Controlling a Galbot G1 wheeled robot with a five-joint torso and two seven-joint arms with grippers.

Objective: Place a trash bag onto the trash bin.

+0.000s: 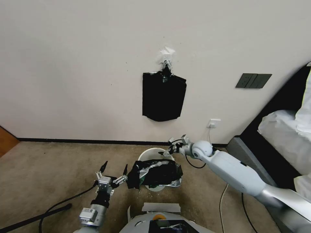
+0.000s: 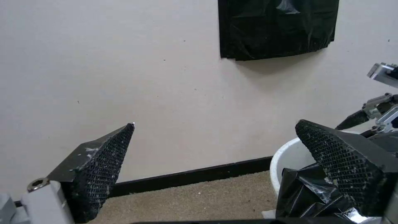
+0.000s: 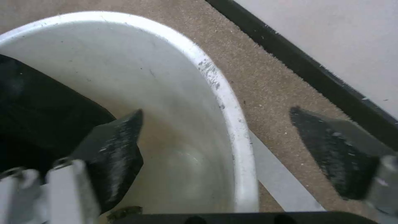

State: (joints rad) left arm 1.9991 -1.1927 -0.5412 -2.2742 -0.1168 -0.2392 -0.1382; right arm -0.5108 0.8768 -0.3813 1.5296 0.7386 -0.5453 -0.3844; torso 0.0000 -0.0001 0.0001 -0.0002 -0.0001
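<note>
Left gripper (image 1: 114, 169), fingers apart, beside trash bag (image 1: 155, 173) on trash bin (image 1: 153, 152)

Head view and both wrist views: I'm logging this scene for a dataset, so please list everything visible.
trash bag: one, glossy black, crumpled over the bin's near side.
trash bin: one, cream-white, on the carpet by the wall.
pack of bags: one, black, hanging on the wall.
wall sockets: dark grey plate on the wall; a white outlet lower.
cables: black, on the carpet.
left gripper: open, beside the bag's left edge.
right gripper: open, straddling the bin's far rim.
</note>
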